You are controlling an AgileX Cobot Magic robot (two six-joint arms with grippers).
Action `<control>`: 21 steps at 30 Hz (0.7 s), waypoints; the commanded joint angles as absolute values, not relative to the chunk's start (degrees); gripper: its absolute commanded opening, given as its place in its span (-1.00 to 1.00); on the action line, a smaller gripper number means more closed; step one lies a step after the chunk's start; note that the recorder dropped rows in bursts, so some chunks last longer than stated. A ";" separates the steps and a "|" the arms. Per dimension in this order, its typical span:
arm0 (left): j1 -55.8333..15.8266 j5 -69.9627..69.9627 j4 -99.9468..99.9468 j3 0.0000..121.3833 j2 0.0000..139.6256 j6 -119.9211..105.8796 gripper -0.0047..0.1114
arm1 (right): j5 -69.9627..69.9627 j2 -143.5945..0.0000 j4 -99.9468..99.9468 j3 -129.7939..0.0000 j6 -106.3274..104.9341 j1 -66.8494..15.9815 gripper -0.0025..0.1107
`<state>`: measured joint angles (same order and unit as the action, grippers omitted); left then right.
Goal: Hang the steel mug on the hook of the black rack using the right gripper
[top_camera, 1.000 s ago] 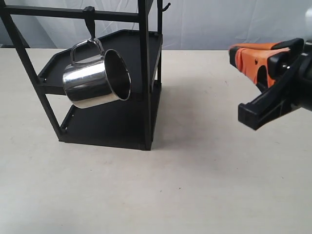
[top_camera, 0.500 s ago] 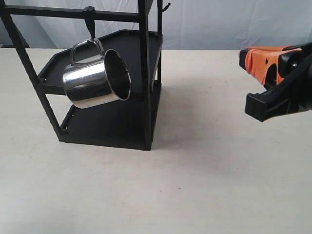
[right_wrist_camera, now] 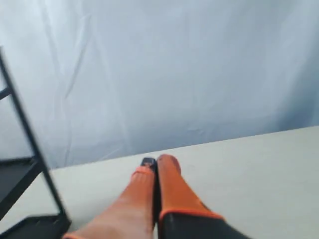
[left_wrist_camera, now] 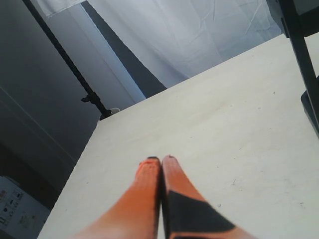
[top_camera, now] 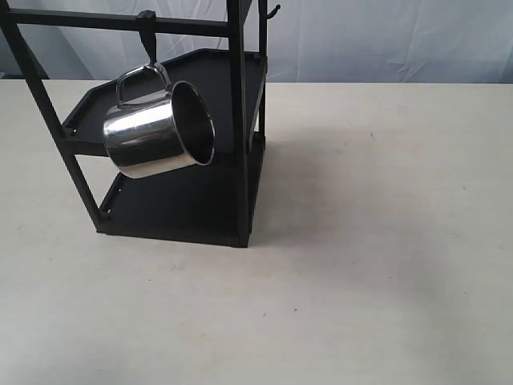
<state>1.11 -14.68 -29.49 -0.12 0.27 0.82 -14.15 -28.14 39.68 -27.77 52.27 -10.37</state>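
Note:
The steel mug [top_camera: 159, 128] hangs tilted by its thin looped handle from the hook [top_camera: 147, 36] under the top bar of the black rack [top_camera: 239, 120], its open mouth turned to the right. No gripper touches it. My right gripper [right_wrist_camera: 156, 163] is out of the exterior view; its wrist view shows the two orange fingers pressed together over the bare table, with a rack post [right_wrist_camera: 30, 134] at one side. My left gripper [left_wrist_camera: 160, 159] is likewise shut on nothing above the table, with a rack post [left_wrist_camera: 304, 59] at the frame's edge.
The pale table [top_camera: 377, 241] spreads to the right and front of the rack. A thin curled hook [top_camera: 273, 11] sticks out at the rack's top right. A white curtain [top_camera: 385, 40] hangs behind the table.
The right gripper, seen at the right edge of the exterior view before, has drawn back to the right and left that view. The mug hangs unmoved.

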 commanded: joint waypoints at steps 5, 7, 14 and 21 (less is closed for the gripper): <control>1.04 -13.95 -29.44 0.00 0.00 0.96 -0.89 | -21.84 -18.85 37.23 -22.48 51.13 -3.18 -0.97; 1.04 -13.95 -29.44 0.00 0.00 0.96 -0.89 | -20.68 -17.96 35.43 -20.74 47.40 -3.80 -0.97; 1.04 -13.95 -29.44 0.00 0.00 0.96 -0.89 | -20.59 -11.95 17.52 -14.42 23.56 -4.60 -0.97; 1.04 -13.95 -29.44 0.00 0.00 0.96 -0.89 | -20.70 -7.07 8.76 -6.85 13.00 -4.60 -0.97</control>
